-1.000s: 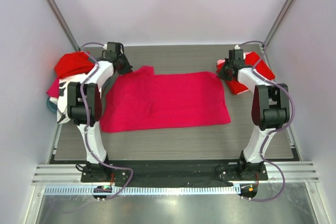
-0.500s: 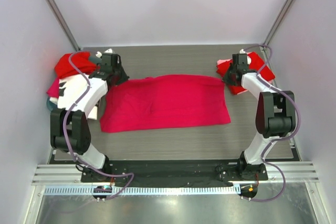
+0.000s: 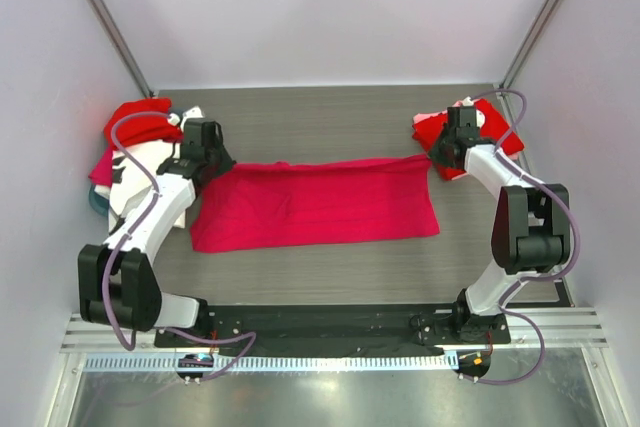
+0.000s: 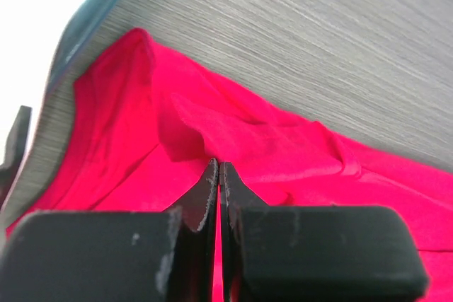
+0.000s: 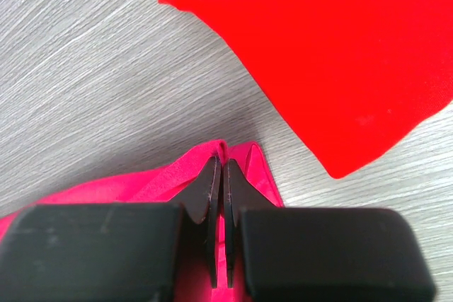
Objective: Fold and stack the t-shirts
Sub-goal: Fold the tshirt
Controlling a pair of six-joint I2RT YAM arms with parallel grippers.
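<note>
The tabletop (image 3: 330,112) carries the pink-red t-shirt (image 3: 320,205) as a wide band across its middle, with the near hem lying flat and the two far corners lifted. The main risk, as I judge it, is a crooked fold. If one arm travels faster than the other, the far edge will land skewed over the near hem. The cloth is already rumpled near the left corner, and those creases could get trapped under the fold.

The loose red heap (image 3: 135,122) at the far left and the red folded pile (image 3: 490,122) at the far right both sit close to the arms, and a sweeping wrist could drag either one. The pile's edge lies just beside the right corner of the shirt.

The left claw (image 4: 219,175) is pinched tight on a ridge of fabric at the far left corner. The right claw (image 5: 221,167) is closed on a thin tip of the far right corner. So little cloth is held there that it may slip free.

The tabletop is hard grey board with a fine streaked grain. The shirt is soft, matte knit that is limp and creases easily. The pile on the right is a flatter, brighter red with a clean edge. The fingers are black, blunt blocks tapering to thin tips.
</note>
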